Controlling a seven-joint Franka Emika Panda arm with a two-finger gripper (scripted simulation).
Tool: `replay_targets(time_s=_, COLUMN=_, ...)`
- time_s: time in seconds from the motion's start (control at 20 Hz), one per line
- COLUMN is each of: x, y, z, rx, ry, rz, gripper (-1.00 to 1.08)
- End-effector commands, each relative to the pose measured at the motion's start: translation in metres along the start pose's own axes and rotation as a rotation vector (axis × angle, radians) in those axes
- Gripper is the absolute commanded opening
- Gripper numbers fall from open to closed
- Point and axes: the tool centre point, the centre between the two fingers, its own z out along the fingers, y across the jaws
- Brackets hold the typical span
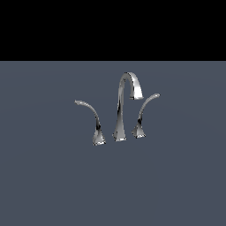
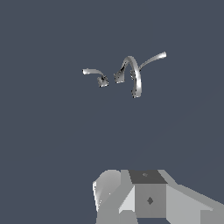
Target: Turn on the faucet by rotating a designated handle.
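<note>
The chrome faucet (image 1: 121, 110) stands on the dark floor, its gooseneck spout curving toward the exterior view's right. The handle (image 1: 90, 114), a long thin lever, arcs up from a flared base toward that view's left. A shorter curved lever (image 1: 145, 110) rises on the spout's other side. In the wrist view the faucet (image 2: 133, 76) and the handle (image 2: 92, 72) look small and far off. Grey blocks of my gripper (image 2: 131, 201) fill that picture's near edge, well apart from the faucet. Its fingertips do not show. The arm is absent from the exterior view.
A plain dark blue-grey floor (image 1: 53, 185) spreads around the faucet in every direction. A black band fills the exterior view above the floor's far edge.
</note>
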Motion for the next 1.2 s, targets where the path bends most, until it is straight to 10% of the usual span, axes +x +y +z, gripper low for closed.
replay_targets(time_s=0.0, x=0.000, y=0.000, z=0.000, rx=0.000, ry=0.000, rz=0.000, gripper=-1.00)
replay_targets(time_s=1.15, x=0.032, y=-0.047, z=0.068, rx=0.011, ry=-0.011, rz=0.291, gripper=-1.00)
